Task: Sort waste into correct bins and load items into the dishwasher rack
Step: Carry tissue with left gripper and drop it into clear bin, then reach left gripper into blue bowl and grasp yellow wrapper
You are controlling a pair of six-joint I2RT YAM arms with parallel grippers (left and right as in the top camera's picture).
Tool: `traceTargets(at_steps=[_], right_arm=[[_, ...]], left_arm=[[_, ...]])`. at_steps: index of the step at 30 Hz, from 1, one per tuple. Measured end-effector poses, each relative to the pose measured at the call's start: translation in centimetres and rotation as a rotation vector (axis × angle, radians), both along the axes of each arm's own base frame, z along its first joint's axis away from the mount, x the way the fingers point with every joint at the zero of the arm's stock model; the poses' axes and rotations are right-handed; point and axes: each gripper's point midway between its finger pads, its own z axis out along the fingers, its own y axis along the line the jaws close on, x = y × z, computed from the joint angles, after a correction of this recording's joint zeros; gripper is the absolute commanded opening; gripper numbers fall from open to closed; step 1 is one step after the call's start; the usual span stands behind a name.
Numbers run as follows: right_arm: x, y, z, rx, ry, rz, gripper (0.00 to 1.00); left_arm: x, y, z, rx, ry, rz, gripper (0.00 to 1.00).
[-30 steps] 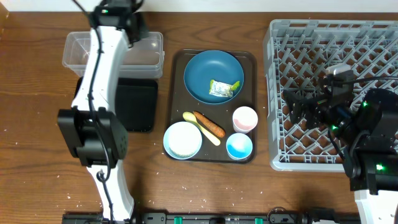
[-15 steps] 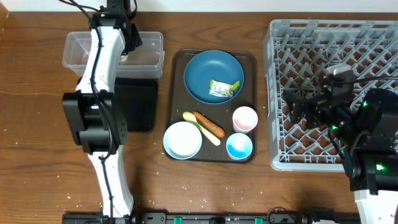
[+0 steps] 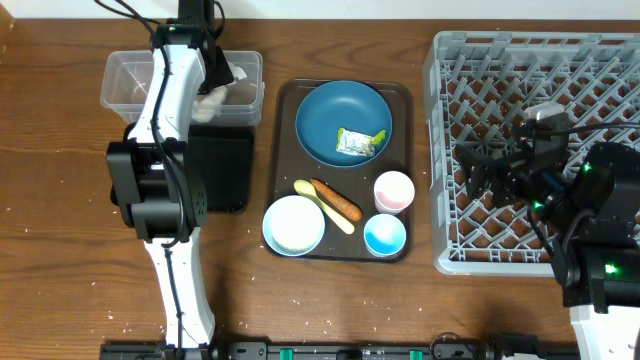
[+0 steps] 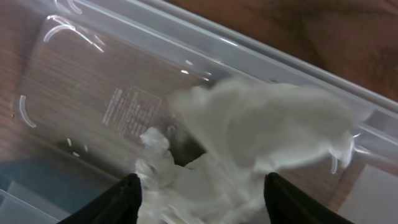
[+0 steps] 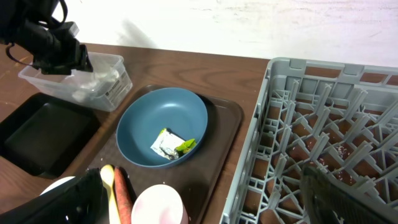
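My left gripper (image 3: pixel 212 72) hangs over the clear plastic tub (image 3: pixel 125 80), open. A crumpled white paper wad (image 4: pixel 249 130) lies in the tub below and between its fingers (image 4: pixel 127 199). The printed wrapper (image 3: pixel 360 143) rests on the blue plate (image 3: pixel 320 115). On the brown tray lie the carrot piece (image 3: pixel 340 202), the yellow spoon (image 3: pixel 322 205), the white bowl (image 3: pixel 294 225), the pink cup (image 3: pixel 394 190) and the blue cup (image 3: pixel 385 235). My right gripper (image 3: pixel 472 178) is open and holds nothing, above the left side of the grey dishwasher rack (image 3: pixel 540 60).
The shallow black tray (image 3: pixel 222 165) sits just in front of the clear tub, partly under my left arm. The brown serving tray (image 3: pixel 402 95) lies between the bins and the rack. The table near the front edge (image 3: pixel 300 298) is bare.
My left gripper moved over the clear tub and its jaws opened. A white paper wad now shows in the tub. The right arm has not moved.
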Motion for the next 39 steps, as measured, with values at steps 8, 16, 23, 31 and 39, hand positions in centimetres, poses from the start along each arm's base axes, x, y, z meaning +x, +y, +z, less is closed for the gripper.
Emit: traceTargets(at_steps=[8, 16, 23, 31, 39], right_arm=[[0.0, 0.0, 0.1, 0.000, -0.004, 0.000, 0.99], [0.1, 0.0, 0.3, -0.001, -0.014, 0.000, 0.99], [0.2, 0.0, 0.3, -0.001, -0.016, 0.000, 0.99], [0.1, 0.0, 0.3, -0.001, -0.015, 0.000, 0.99], [0.0, 0.0, 0.1, 0.000, -0.004, 0.000, 0.99]], left_arm=[[-0.2, -0.3, 2.9, -0.002, -0.043, -0.019, 0.68], [-4.3, -8.1, 11.6, -0.085, -0.081, -0.324, 0.68], [-8.0, -18.5, 7.3, -0.186, 0.069, -0.550, 0.68], [-8.6, -25.0, -0.5, -0.236, 0.102, -0.587, 0.69], [-8.7, -28.6, -5.2, -0.241, 0.103, -0.636, 0.70]])
